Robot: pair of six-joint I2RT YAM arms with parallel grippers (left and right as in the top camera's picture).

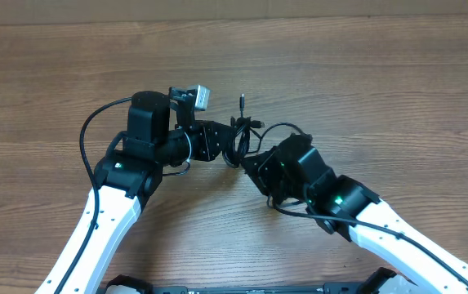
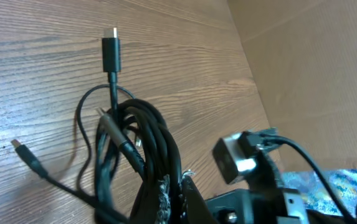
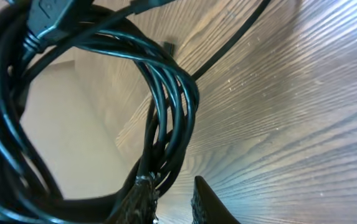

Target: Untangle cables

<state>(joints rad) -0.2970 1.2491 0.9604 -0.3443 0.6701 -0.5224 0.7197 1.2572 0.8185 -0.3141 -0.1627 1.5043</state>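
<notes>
Logging item: cables (image 2: pixel 147 143), two thin black cords wound together into one loose coil of several loops. Location: near the middle of the table (image 1: pixel 381 82), directly between the left gripper (image 1: pixel 222 145) and the right gripper (image 1: pixel 255 160), which face each other close across the bundle. The coil appears to be raised off the wood.

Loose ends, left wrist view: one long flat plug (image 2: pixel 110 51) standing past the top of the coil on a straight run of cord, and one smaller plug (image 2: pixel 18 145) trailing out to the side, well above the wood. A connector (image 3: pixel 47 9) also shows at the top edge of the right wrist view, tucked against the loops. It may be one of the same two.

Holds: left gripper closed tight on the lower part of the coil, several strands pinched together. Right gripper has its fingers a little apart with wood showing in the gap and strands running down against one pad. I cannot tell whether it clamps them or only touches.

Handling, my judgement: very light and limp, with little spring beyond the set of the coil. The smooth jacket is likely to slide through the pads under a pull. The cord itself is sturdy, but the plug necks should not be bent hard. Loops will snag on each other if dragged.

Where to take hold: a single strand just behind a free plug, not the coil's full thickness, so I can draw one cord out while my left anchors the rest.
</notes>
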